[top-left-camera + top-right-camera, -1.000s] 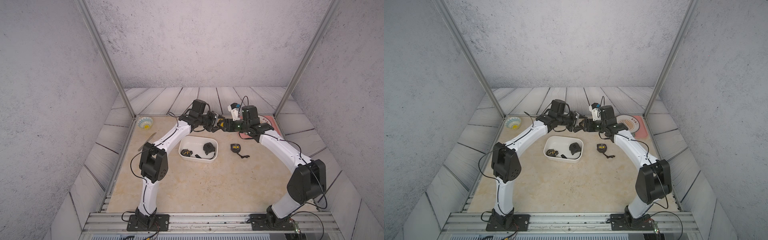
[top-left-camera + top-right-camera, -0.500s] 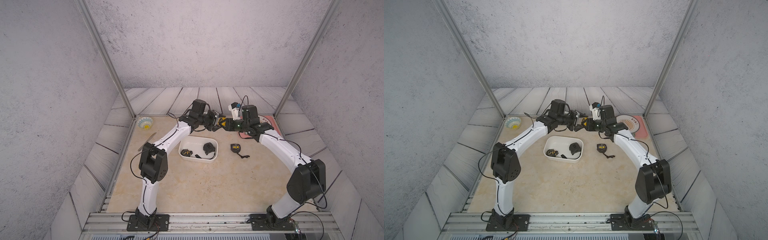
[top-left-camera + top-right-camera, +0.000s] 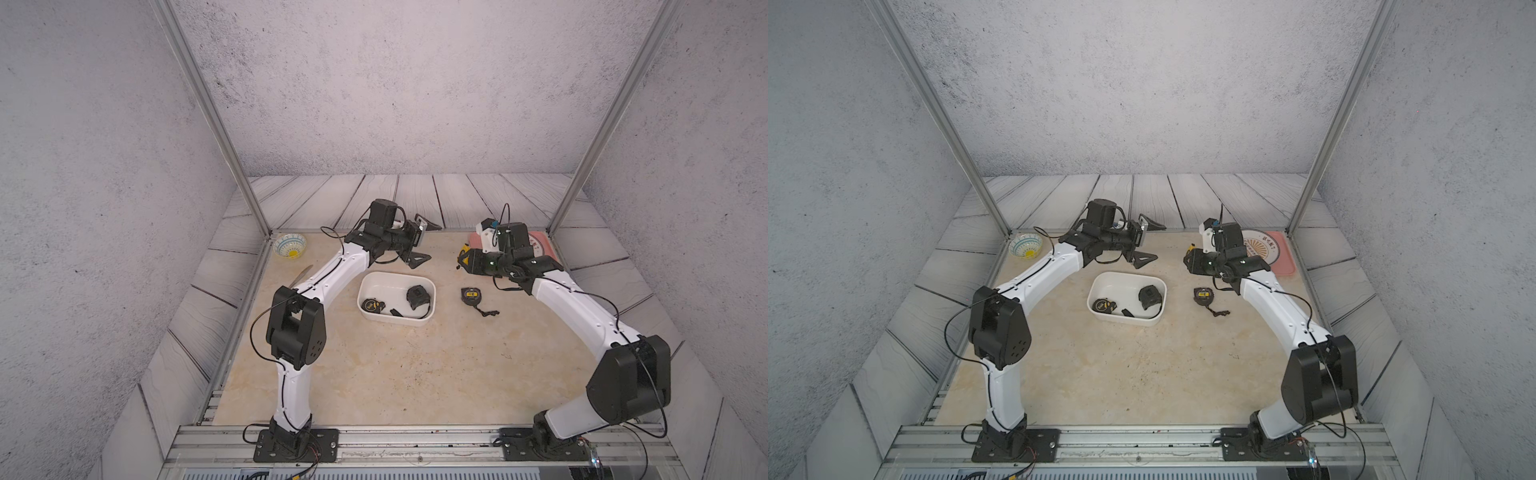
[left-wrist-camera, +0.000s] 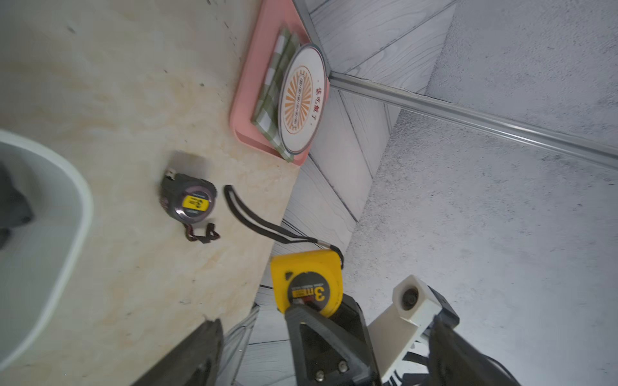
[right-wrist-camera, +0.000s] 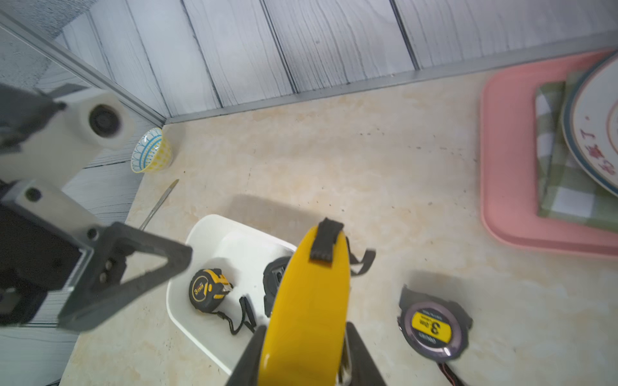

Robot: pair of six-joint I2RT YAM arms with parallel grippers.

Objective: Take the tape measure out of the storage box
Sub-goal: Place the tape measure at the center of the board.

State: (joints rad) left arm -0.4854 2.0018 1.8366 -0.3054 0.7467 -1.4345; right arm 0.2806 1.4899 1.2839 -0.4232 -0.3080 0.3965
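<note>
The yellow tape measure (image 5: pixel 307 300) is out of the storage box (image 3: pixel 395 322). It is held in the air by the right gripper (image 5: pixel 306 354), whose two fingers are pressed against its flat sides. In both top views it hangs above the table (image 3: pixel 415 374), past the far right corner of the box, between the box and the pink tray (image 4: pixel 245 100). Its black wrist strap (image 4: pixel 261 224) hangs free from the body.

The storage box, a white tub with low walls, stands near the middle of the table. Two more lie inside it, apart from each other. A black and yellow tape measure (image 5: pixel 207 290) is toward the robot's left, and a black tape measure (image 3: pixel 417 296) is toward the right. A dark round tape measure (image 5: pixel 433 329) with a yellow label lies flat on the table near the right side of the box, not touching it.

The left gripper (image 3: pixel 422 243) is in the air beyond the far side of the box. Its jaws stand wide apart with nothing between them. It points toward the right gripper, with a clear gap between the two.

The pink tray, at the far right corner, carries a green checked cloth (image 4: pixel 267 100) and a round plate (image 4: pixel 301 100) lying on the cloth. A small patterned bowl (image 3: pixel 290 246) stands at the far left corner, and a thin metal tool (image 5: pixel 160 204) lies near it.
</note>
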